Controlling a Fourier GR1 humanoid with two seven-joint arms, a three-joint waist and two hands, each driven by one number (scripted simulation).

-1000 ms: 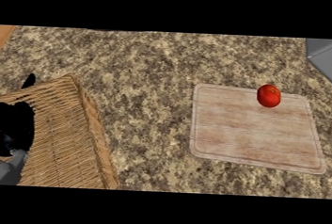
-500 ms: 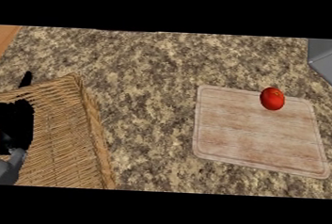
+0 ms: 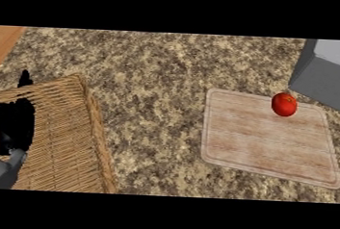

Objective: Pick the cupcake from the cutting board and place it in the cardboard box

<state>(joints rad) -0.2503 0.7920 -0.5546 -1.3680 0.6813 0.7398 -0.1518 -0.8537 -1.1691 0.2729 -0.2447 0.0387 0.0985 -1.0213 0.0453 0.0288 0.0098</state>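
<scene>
Bright, even light; faint shadow under the red object (image 3: 284, 104); no glare.

Woven basket (image 3: 65, 140) cut by left, lower edges; grey block (image 3: 328, 73) cropped right.

Counted on the speckled stone counter (image 3: 160, 77): one pale wooden cutting board (image 3: 267, 140), bearing one red rounded item (image 3: 284, 104), tomato-like rather than a cupcake, near its far right corner. One woven wicker basket (image 3: 65, 136) at the left, in place of a cardboard box. One black hand (image 3: 16, 121) over the basket, the left; no second hand seen. One grey block (image 3: 328, 73) at the upper right, possibly an appliance, cut off by the edge. One strip of orange-brown wood (image 3: 4, 42) at the upper left corner.
</scene>
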